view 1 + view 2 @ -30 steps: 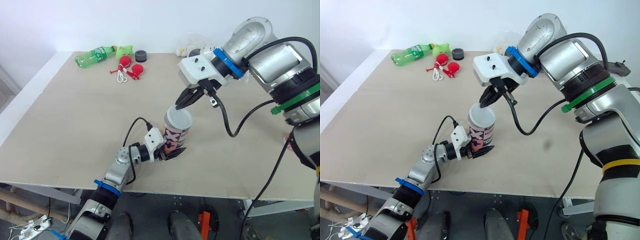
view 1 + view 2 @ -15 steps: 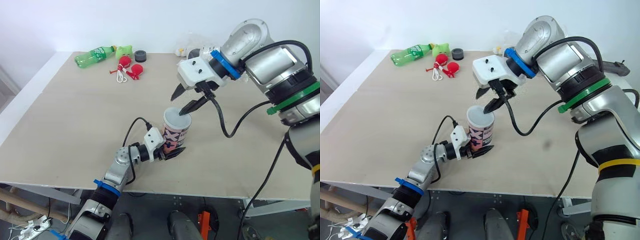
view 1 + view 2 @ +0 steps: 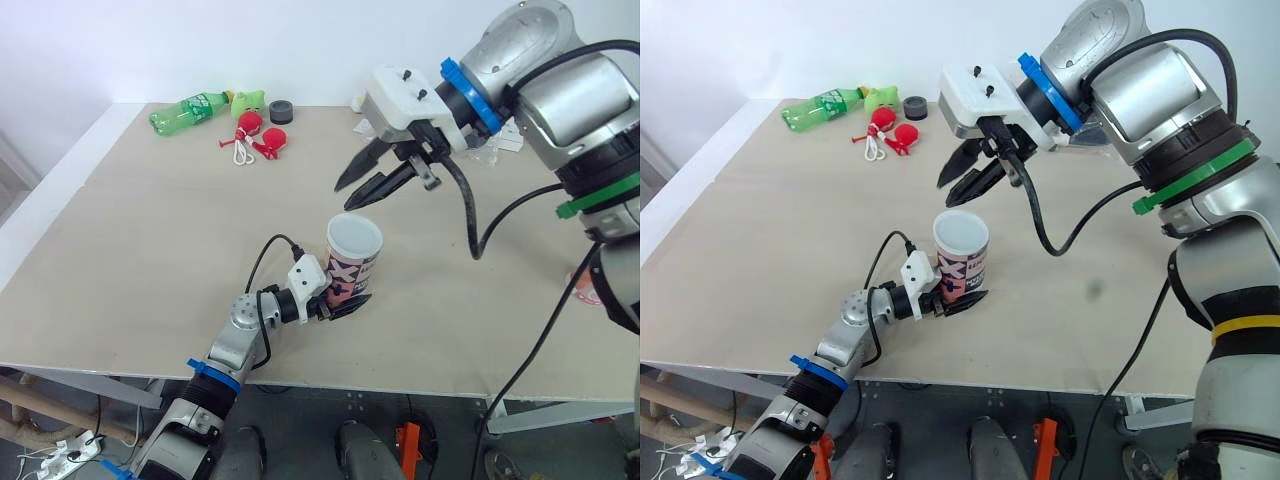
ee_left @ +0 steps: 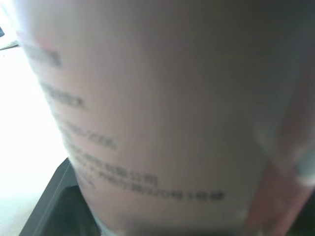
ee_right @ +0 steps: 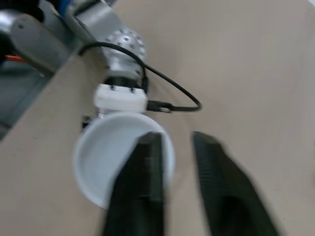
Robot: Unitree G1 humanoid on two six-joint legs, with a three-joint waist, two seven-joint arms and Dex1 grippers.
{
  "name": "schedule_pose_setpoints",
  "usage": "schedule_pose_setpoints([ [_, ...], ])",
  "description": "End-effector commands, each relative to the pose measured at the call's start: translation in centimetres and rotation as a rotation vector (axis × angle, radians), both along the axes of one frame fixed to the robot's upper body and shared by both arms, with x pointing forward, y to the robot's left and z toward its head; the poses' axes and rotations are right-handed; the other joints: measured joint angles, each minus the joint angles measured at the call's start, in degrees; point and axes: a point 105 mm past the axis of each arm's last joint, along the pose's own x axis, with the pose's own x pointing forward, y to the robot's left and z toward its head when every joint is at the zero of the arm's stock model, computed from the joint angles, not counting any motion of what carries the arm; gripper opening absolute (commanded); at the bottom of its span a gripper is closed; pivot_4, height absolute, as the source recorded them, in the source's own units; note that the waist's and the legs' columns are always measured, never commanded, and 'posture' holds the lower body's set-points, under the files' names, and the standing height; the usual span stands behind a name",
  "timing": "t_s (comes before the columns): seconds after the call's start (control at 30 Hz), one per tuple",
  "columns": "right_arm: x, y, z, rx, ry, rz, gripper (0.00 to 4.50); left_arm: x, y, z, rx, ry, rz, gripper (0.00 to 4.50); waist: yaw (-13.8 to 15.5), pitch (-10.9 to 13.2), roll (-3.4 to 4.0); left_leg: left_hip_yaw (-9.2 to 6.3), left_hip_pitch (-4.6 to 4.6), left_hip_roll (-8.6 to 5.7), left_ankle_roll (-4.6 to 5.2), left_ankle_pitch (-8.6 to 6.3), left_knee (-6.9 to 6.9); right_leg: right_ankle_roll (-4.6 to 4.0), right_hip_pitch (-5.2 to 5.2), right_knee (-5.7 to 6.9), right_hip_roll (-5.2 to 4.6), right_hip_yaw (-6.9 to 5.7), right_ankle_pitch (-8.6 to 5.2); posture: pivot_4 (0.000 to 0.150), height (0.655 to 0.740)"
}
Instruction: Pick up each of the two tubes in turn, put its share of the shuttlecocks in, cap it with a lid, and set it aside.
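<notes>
The left gripper (image 3: pixel 340 303) is clamped round the tube (image 3: pixel 352 262), holding it upright. The right gripper (image 3: pixel 350 194) hangs just above and behind the tube, fingers apart, empty. Its white top is a lid. Setting aside looks undone.

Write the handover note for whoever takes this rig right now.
Left pincer: shut on the tube, holding it upright over the near side of the table.
Right pincer: open and empty, hovering above and beyond the tube's lid.
Done: first tube picked up. It has a white lid on; I cannot tell what is inside.
Left: set it aside, then do the second tube.
</notes>
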Motion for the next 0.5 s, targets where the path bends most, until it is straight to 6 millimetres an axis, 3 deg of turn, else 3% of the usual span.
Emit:
schedule_pose_setpoints([
  [0.03,-1.0,-0.1,-0.6,-0.040,0.047,0.039,0.04,0.0,0.3,-0.8,0.019,0.028,0.014,3.13,0.0,0.0,0.00,0.00,0.00,0.00,0.00,0.00,0.00,0.00,0.00,0.00,0.00,0.00,0.00,0.150,0.7400],
  [0.5,0.1,0.0,-4.8,-0.141,0.061,0.035,0.04,-0.2,0.2,-0.8,0.020,0.033,0.015,3.13,0.0,0.0,-0.01,0.00,0.01,0.00,0.00,0.00,0.01,0.01,0.01,0.00,0.00,-0.02,0.02,0.150,0.7400],
])
